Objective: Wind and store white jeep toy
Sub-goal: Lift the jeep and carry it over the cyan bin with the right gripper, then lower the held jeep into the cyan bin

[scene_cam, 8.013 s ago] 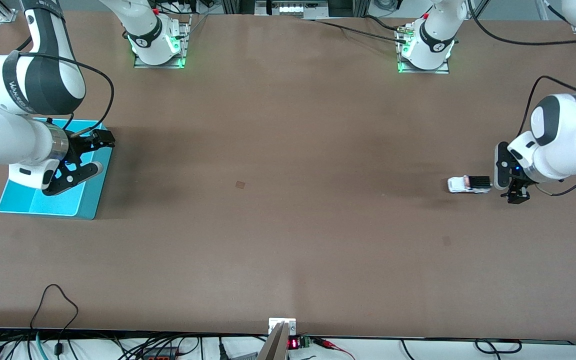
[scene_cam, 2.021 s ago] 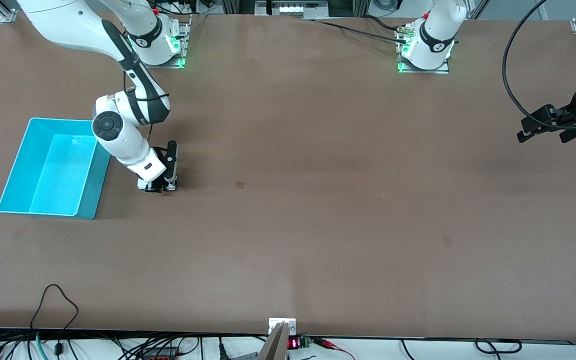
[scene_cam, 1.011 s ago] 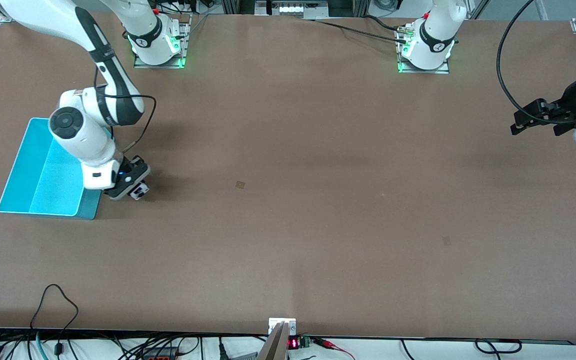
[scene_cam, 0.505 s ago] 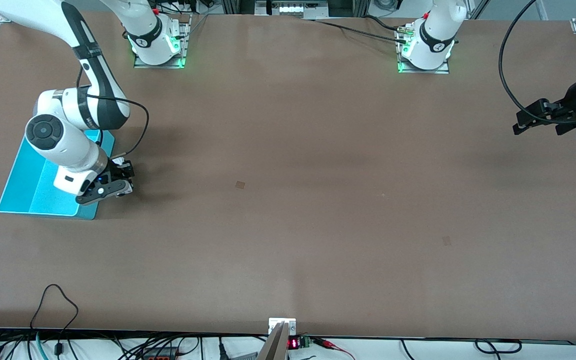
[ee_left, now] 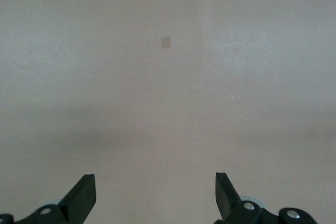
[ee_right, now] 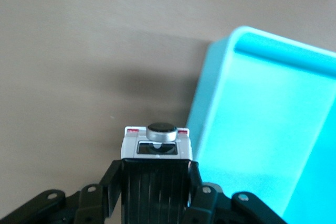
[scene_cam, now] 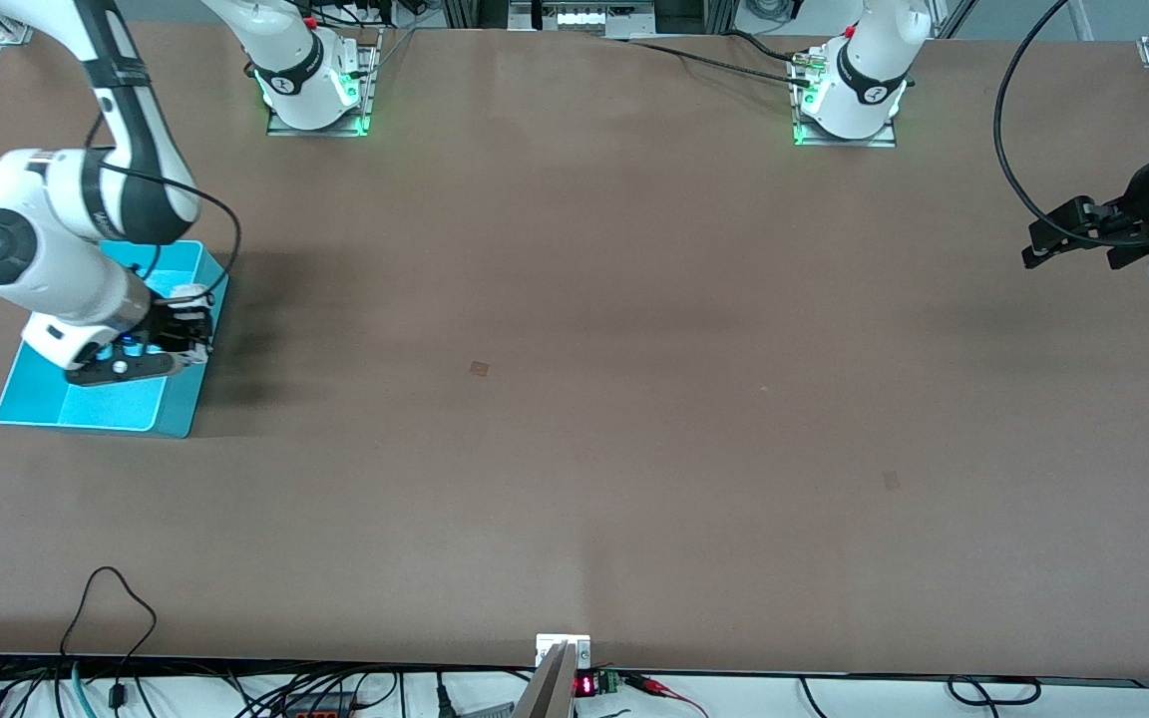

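My right gripper (scene_cam: 186, 334) clamps the white jeep toy (ee_right: 156, 142) over the cyan bin (scene_cam: 46, 399) rim; my left gripper (scene_cam: 1073, 244), at 3 o'clock, waits with fingers apart.

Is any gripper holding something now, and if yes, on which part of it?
The right gripper holds the white jeep toy by its two sides, at the black roof panel, over the cyan bin's rim. The left gripper is open and holds nothing.

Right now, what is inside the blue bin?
The parts of the blue bin that show are bare. The right hand holds the white toy car over its rim, and the arm covers much of the bin's floor.
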Tool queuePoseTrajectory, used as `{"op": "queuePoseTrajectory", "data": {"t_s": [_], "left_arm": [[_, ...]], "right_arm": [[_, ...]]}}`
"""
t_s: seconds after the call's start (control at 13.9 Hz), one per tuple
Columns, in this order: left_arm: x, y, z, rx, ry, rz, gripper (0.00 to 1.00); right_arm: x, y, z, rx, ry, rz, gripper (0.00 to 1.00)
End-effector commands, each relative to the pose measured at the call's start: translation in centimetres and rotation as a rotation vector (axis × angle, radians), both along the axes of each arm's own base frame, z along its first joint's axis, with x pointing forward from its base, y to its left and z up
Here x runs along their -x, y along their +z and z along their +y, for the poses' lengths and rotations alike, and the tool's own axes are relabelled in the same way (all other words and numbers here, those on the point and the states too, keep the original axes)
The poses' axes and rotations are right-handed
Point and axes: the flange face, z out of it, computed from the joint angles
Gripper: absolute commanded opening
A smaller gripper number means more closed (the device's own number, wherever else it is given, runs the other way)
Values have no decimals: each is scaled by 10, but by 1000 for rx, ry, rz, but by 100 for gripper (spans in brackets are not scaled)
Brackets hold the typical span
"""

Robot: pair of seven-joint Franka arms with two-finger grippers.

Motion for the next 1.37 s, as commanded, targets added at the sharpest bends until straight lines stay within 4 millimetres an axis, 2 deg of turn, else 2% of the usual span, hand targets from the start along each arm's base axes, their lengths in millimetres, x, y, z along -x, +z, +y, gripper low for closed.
{"op": "queuePoseTrajectory", "data": {"t_s": [0.0, 0.22, 0.36, 0.65, 1.01, 1.3], "left_arm": [[5, 1, 0, -12, 10, -2, 100], [2, -5, 3, -14, 16, 9, 100], [1, -7, 6, -11, 22, 12, 100], [0, -5, 9, -9, 27, 7, 100], [0, -4, -1, -3, 10, 5, 100], [0, -5, 6, -2, 23, 7, 100]], "right_arm": [[8, 4, -30, 3, -45, 13, 0], [12, -5, -71, 7, -82, 16, 0], [11, -15, -86, 4, -76, 3, 0], [9, -40, -105, -3, -66, -8, 0], [15, -74, -133, -11, -69, 5, 0], [21, -94, -145, -18, -67, 27, 0]]}}
